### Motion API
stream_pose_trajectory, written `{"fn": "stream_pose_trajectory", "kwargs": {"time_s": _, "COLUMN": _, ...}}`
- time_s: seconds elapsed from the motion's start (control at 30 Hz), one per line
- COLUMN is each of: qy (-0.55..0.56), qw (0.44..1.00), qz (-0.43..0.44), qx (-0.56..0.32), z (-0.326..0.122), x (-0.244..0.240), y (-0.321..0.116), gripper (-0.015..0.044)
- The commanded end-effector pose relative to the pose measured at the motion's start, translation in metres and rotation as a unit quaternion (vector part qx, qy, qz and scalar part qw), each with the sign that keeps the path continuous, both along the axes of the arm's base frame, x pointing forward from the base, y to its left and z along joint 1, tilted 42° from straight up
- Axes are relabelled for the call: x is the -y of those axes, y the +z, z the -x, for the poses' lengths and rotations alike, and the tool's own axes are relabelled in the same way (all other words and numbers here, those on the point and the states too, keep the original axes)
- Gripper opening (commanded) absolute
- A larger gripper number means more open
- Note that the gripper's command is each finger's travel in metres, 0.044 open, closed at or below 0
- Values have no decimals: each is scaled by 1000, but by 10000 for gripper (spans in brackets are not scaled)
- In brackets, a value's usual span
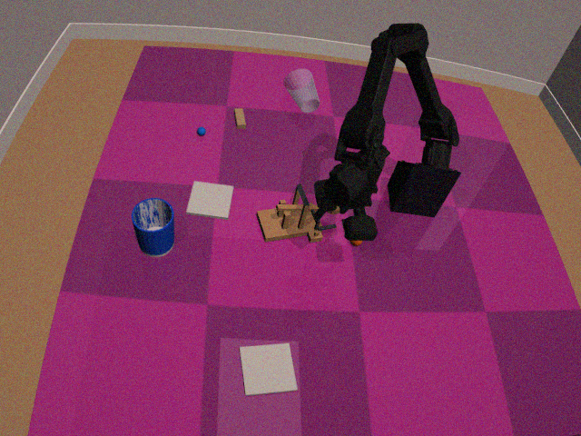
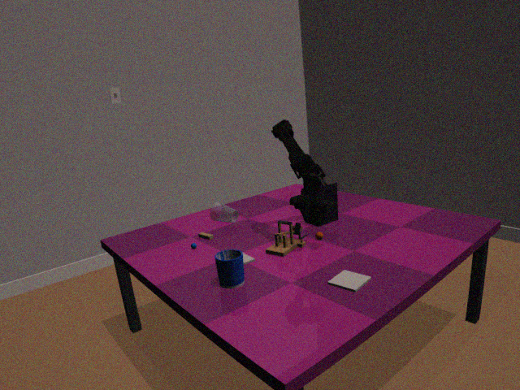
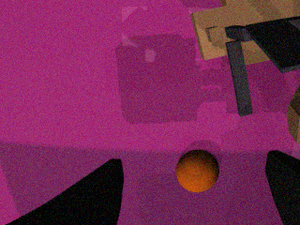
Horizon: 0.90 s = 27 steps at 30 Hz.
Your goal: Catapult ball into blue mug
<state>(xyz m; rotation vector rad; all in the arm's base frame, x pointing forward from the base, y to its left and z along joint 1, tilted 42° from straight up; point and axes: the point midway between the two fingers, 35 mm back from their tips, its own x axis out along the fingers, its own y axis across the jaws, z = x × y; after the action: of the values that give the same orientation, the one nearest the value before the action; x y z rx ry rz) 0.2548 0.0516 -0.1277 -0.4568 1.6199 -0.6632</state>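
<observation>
The orange ball (image 1: 357, 242) (image 2: 319, 236) (image 3: 197, 171) rests on the table just off the lever end of the wooden catapult (image 1: 271, 225) (image 2: 275, 250) (image 3: 206, 39). My gripper (image 1: 359, 223) (image 3: 197, 165) is open above the ball. In the wrist view the ball shows between the fingers, untouched; the far finger is hidden in the top view. The catapult stands upright, its throwing arm and cup end toward the robot base, the cup partly hidden behind the gripper in the top view. The blue mug (image 1: 156, 242) (image 2: 229, 270) stands upright beyond the catapult's other end.
A white tile (image 1: 210, 200) lies between mug and catapult; another white tile (image 1: 268, 369) (image 2: 349, 279) lies farther off. A small blue ball (image 1: 201, 131) (image 2: 193, 245), a wooden block (image 1: 240, 118) (image 2: 205, 236) and a clear cup (image 1: 302, 89) (image 2: 223, 213) on its side lie toward the back.
</observation>
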Motion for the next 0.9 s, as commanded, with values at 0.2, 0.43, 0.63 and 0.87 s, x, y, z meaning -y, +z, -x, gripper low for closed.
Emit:
{"fn": "stream_pose_trajectory", "kwargs": {"time_s": 0.2, "qy": -25, "qw": 999, "qz": 5, "qx": 19, "z": 50, "x": 11, "y": -8, "gripper": 300}}
{"fn": "stream_pose_trajectory", "kwargs": {"time_s": 0.43, "qy": -25, "qw": 999, "qz": 5, "qx": 19, "z": 54, "x": 21, "y": -17, "gripper": 300}}
{"fn": "stream_pose_trajectory", "kwargs": {"time_s": 0.63, "qy": -25, "qw": 999, "qz": 5, "qx": 19, "z": 54, "x": 25, "y": -21, "gripper": 300}}
{"fn": "stream_pose_trajectory", "kwargs": {"time_s": 0.87, "qy": -25, "qw": 999, "qz": 5, "qx": 19, "z": 56, "x": 32, "y": -30, "gripper": 300}}
